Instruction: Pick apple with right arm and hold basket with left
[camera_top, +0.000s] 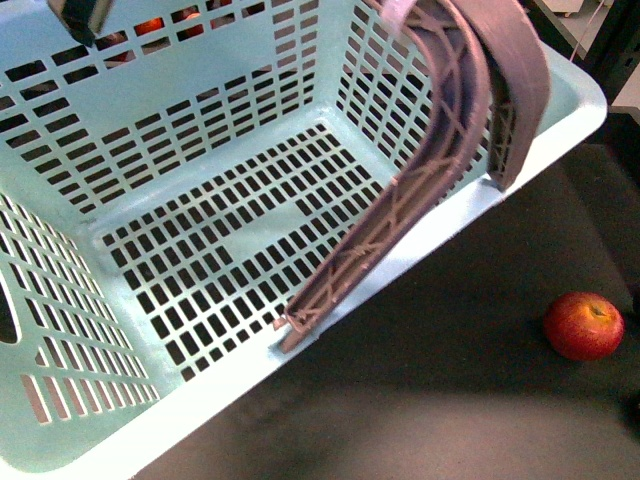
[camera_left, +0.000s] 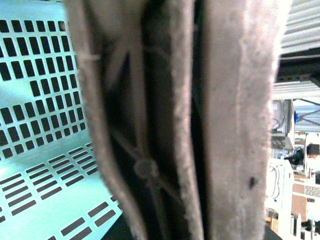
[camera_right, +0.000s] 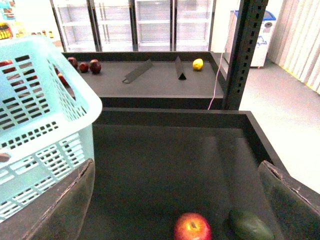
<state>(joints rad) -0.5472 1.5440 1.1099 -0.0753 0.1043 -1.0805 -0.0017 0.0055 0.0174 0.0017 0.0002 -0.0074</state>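
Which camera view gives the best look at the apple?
The front view: the apple lies whole on the dark surface, stem dimple visible. The right wrist view cuts it off at the picture's edge. The left wrist view does not show it.

Shop: glass-door fridges along back wall, black produce shelves, shopping basket.

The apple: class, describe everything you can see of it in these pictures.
The apple is round and glossy, red with yellowish streaks and a yellow patch around its stem dimple, which faces upward. It looks whole. It rests on the dark shelf floor, outside the basket and apart from it, and close to a dark green fruit without touching it. The open right claw does not touch it.
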